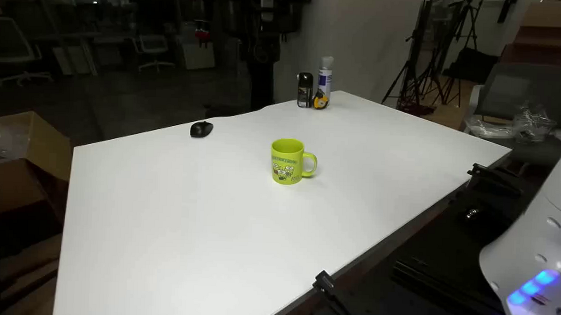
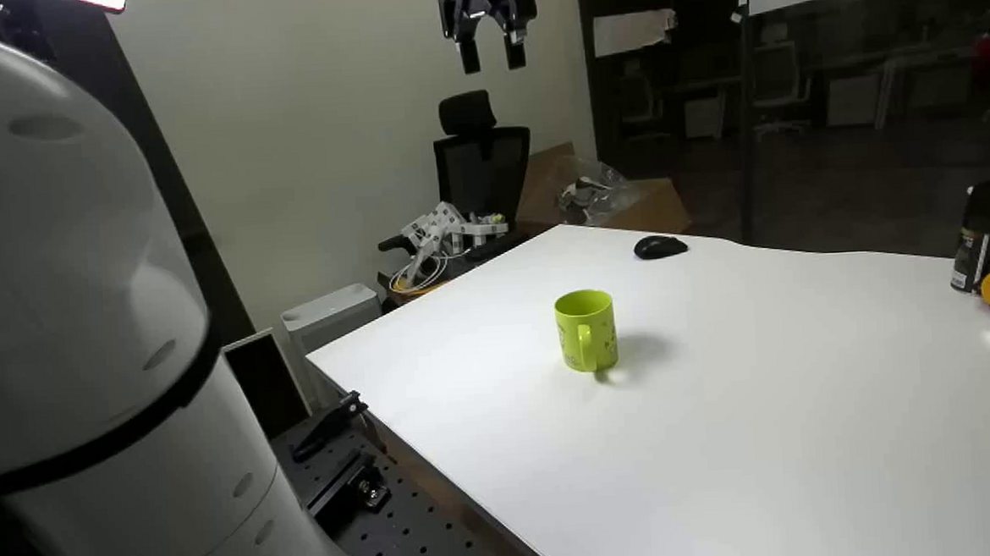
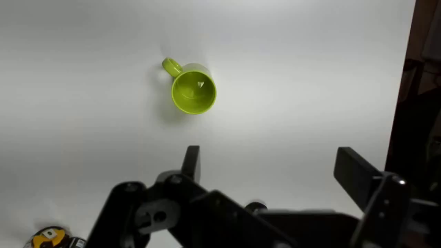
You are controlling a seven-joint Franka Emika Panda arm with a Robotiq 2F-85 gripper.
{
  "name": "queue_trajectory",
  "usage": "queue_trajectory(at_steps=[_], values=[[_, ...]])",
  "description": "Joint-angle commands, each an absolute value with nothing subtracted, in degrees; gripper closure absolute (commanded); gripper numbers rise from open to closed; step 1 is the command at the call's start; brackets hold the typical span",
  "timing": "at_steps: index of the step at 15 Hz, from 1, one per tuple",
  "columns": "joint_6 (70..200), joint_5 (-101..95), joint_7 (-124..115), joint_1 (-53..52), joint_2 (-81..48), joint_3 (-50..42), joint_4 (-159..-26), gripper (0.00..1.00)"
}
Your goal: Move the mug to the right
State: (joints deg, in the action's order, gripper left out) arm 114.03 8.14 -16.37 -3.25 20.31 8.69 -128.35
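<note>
The yellow-green mug [image 1: 287, 167] stands upright near the middle of the white table [image 1: 175, 237], with a dark print on its side. In another exterior view the mug [image 2: 587, 332] has its loop handle facing the camera. In the wrist view I look down into the mug [image 3: 194, 93], above and left of the jaws, with its handle at upper left. My gripper [image 2: 492, 56] hangs high above the table, well apart from the mug. In the wrist view the gripper [image 3: 268, 151] has its fingers wide apart with nothing between them.
A black mouse [image 1: 201, 129] lies near the table's edge, beyond the mug. A dark bottle [image 1: 304, 90], a spray can [image 1: 325, 80] and a yellow-and-black item [image 1: 320, 100] stand together at a table corner. The white robot arm [image 2: 78, 249] rises beside the table.
</note>
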Motion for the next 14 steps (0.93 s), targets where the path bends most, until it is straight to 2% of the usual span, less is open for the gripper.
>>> queue_trajectory(at_steps=[1,14], values=[[113.91,7.98,-16.48,-3.61,20.24,8.36,-128.23,0.0],[115.08,8.68,-16.68,-3.34,19.45,7.93,-127.69,0.0]])
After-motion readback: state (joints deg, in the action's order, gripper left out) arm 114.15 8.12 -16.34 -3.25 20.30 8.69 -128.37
